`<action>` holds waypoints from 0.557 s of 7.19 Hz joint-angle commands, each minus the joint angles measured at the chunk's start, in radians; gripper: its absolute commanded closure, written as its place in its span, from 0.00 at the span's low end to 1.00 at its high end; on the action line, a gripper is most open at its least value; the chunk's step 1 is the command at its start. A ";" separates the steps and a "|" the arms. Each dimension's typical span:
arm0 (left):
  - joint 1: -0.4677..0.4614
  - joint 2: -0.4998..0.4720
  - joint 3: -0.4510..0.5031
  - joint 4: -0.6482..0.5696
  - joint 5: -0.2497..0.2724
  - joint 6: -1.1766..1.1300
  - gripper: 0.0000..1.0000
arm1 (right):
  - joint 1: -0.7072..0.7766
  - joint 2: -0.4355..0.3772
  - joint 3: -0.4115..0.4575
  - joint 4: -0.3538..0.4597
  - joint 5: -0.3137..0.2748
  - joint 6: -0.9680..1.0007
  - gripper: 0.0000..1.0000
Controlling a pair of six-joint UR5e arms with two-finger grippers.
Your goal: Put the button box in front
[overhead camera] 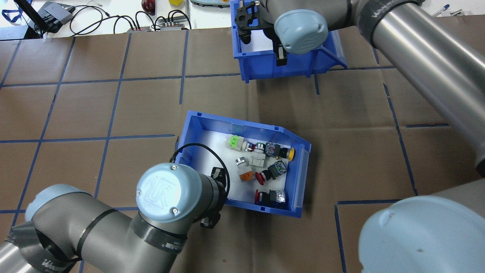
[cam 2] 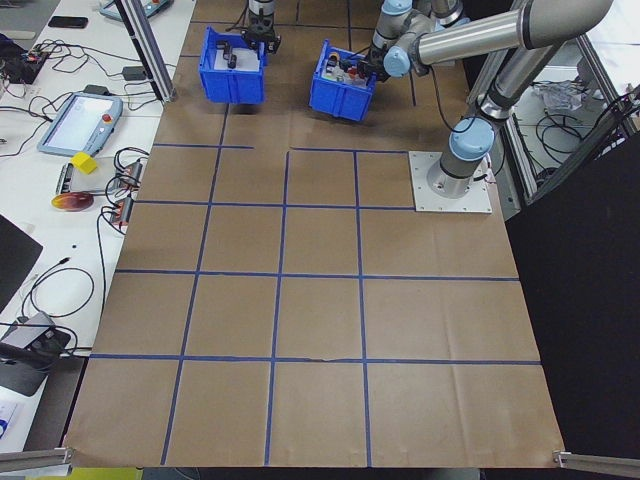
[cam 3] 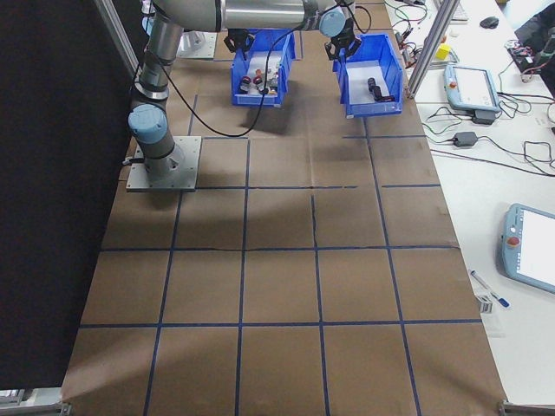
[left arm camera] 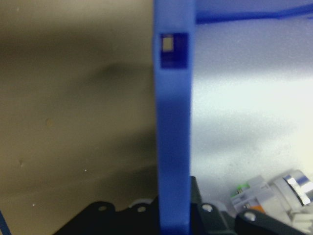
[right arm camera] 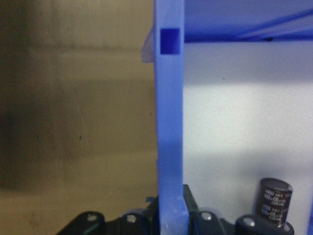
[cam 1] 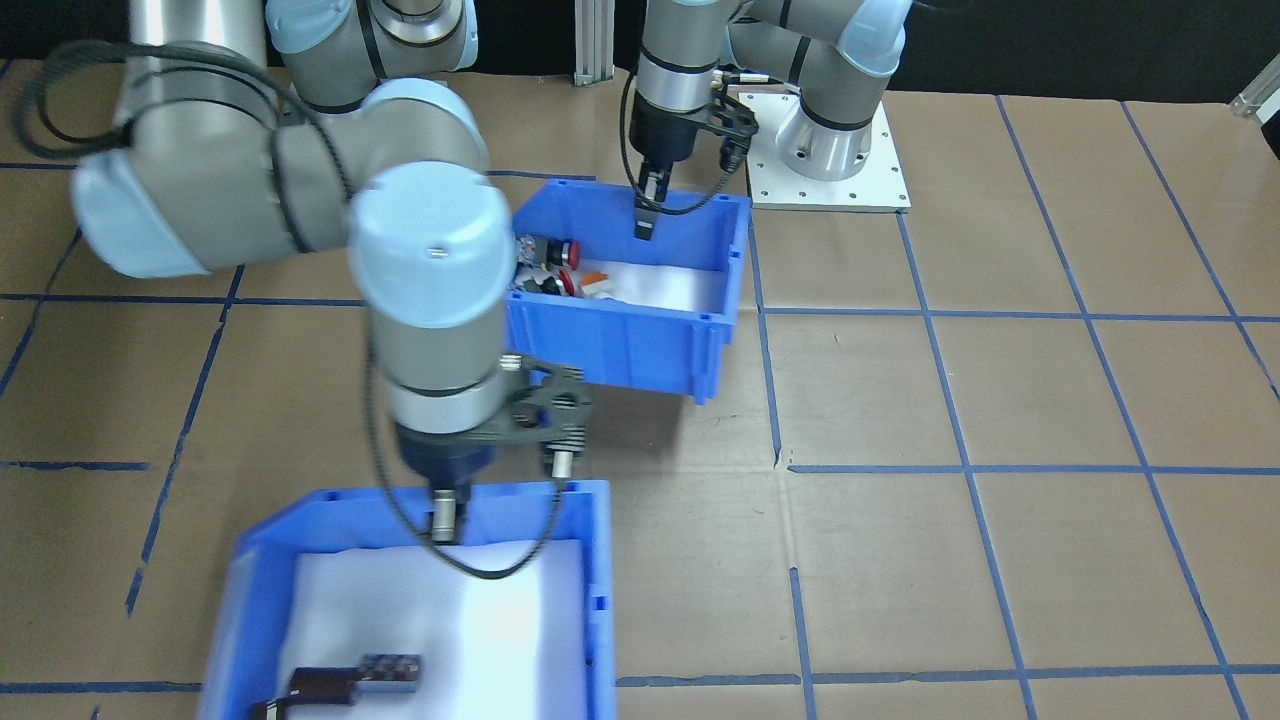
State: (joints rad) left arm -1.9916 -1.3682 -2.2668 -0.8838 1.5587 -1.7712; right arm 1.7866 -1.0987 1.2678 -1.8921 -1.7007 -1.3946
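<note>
The button box point(overhead camera: 300, 170) is a blue bin with a white liner and red, yellow, orange and green push-buttons point(overhead camera: 261, 163). It hangs in the air over the table, turned at an angle, with a shadow under it. My left gripper point(cam 1: 645, 225) is shut on the box's wall nearest the robot, and the left wrist view shows that blue wall point(left arm camera: 173, 122) between the fingers. My right gripper point(cam 1: 445, 525) is shut on the wall of a second blue bin point(cam 1: 600, 600) holding dark capacitors point(cam 1: 350, 680). That wall point(right arm camera: 168, 122) runs between its fingers in the right wrist view.
The table is brown board marked with a blue tape grid. A white base plate point(cam 1: 830, 170) carries the left arm. Cables and devices point(overhead camera: 57, 15) lie past the far table edge, with a teach pendant point(cam 3: 473, 87) on the side bench.
</note>
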 commanded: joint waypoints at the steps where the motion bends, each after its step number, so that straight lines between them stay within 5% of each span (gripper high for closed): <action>1: 0.259 -0.014 0.021 -0.018 -0.041 0.197 1.00 | -0.174 -0.099 0.080 -0.001 0.007 -0.194 0.92; 2: 0.339 -0.035 0.064 -0.020 -0.098 0.281 1.00 | -0.241 -0.148 0.128 -0.001 0.015 -0.245 0.92; 4: 0.363 -0.221 0.249 -0.024 -0.115 0.296 1.00 | -0.332 -0.240 0.255 -0.002 0.041 -0.338 0.92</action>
State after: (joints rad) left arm -1.6531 -1.4741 -2.1305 -0.9054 1.4576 -1.4910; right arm 1.5154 -1.2804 1.4426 -1.8937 -1.6798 -1.6761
